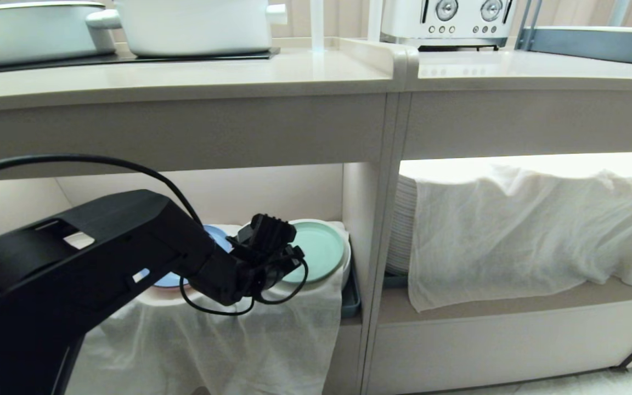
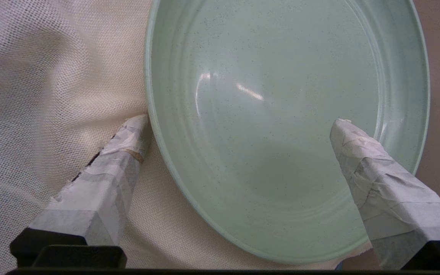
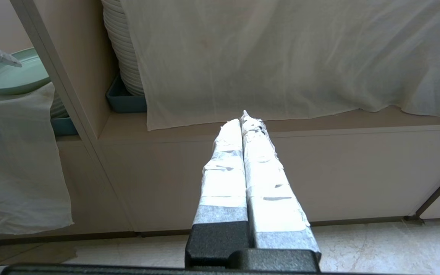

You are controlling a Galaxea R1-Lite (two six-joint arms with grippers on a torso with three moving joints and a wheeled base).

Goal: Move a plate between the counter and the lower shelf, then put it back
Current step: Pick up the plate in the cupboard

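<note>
Kitchen shelving is seen from the robot's head, with the counter [image 1: 184, 82] running across the top and the lower shelf [image 1: 294, 186] opening beneath it. On the counter, white pots [image 1: 195, 24] are set on a black cooktop panel, and a white toaster [image 1: 447, 22] is placed on the adjoining slab to the right. Inside the lower shelf, the plate [image 1: 321, 249], round and mint green, is laid on top of a mound covered by a thin white cloth [image 1: 212, 340], close to the shelf's right-hand wall. A blue plate [image 1: 217, 236] is partly hidden just to its left, behind the black left arm. The left gripper [image 2: 239, 124] is reached into the shelf and is held wide open around the near edge of the plate: one taped fingertip [image 2: 132, 130] is seen over the cloth just outside the rim, and the other is seen over the plate's inner surface. Whether either finger touches the plate cannot be told. In the neighbouring compartment to the right, a tall stack of white plates [image 1: 404, 225] is draped with a second white cloth [image 1: 535, 219]. The right gripper [image 3: 243, 118] is held low in front of that compartment, with its taped fingers pressed together and nothing between them.
</note>
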